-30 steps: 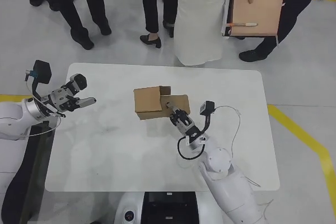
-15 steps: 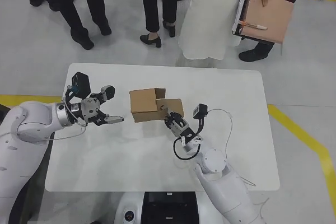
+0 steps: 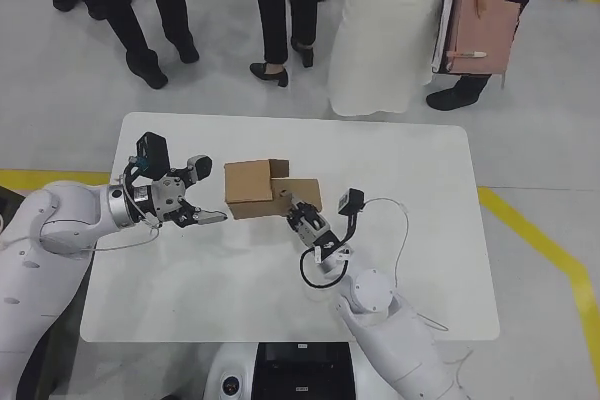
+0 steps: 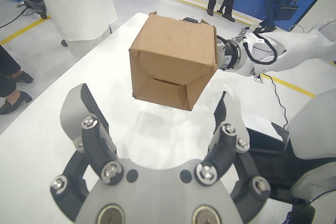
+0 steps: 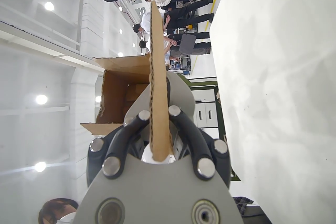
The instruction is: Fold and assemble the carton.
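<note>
A brown cardboard carton (image 3: 255, 187) is held above the white table (image 3: 430, 180), lying on its side. My right gripper (image 3: 298, 213) is shut on one of its open flaps (image 5: 157, 83), which runs edge-on between the fingers. In the left wrist view the carton (image 4: 173, 62) shows its folded bottom, lifted off the table with the right arm behind it. My left gripper (image 3: 202, 192) stands open just left of the carton, apart from it, with nothing between its fingers (image 4: 86, 104).
A pale grey cable (image 3: 400, 215) trails from the right arm over the table's right half. Several people stand beyond the table's far edge. Yellow floor tape (image 3: 540, 240) runs to the right of the table.
The left arm swung in from the table's left edge to just beside the carton. The right gripper carried the carton a little to the left.
</note>
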